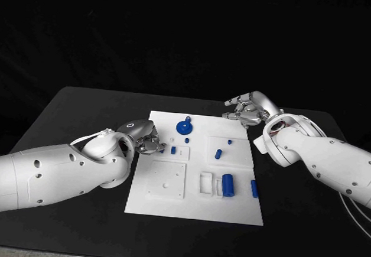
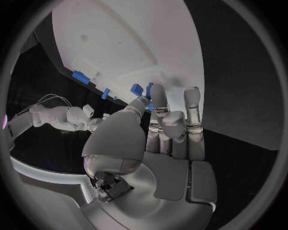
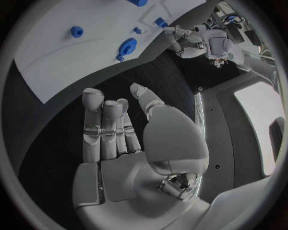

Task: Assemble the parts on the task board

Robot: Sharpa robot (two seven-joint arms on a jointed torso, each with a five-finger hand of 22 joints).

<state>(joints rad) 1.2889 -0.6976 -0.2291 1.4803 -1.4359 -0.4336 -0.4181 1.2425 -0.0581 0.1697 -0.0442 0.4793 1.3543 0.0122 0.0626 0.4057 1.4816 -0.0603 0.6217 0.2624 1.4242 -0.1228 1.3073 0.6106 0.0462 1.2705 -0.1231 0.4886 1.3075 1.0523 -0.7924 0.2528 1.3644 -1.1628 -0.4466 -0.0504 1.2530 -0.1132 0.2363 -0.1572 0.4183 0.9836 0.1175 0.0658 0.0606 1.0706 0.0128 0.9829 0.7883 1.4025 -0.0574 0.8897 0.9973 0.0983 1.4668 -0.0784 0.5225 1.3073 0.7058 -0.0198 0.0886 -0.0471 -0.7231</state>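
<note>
The white board (image 1: 196,188) lies in the middle of the black surface (image 1: 84,106) with blue parts (image 1: 228,183) on it, the left robot hand (image 1: 148,140) at its left edge, fingers curled around a small blue part, and the right robot hand (image 1: 248,110) beyond its far right corner, fingers apart, holding nothing.

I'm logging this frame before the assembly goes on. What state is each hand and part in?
left hand: holding a small blue part, at the task board left edge
right hand: open, empty, off the board
round blue part: on the board
blue cylinder: lying flat on the board
</note>
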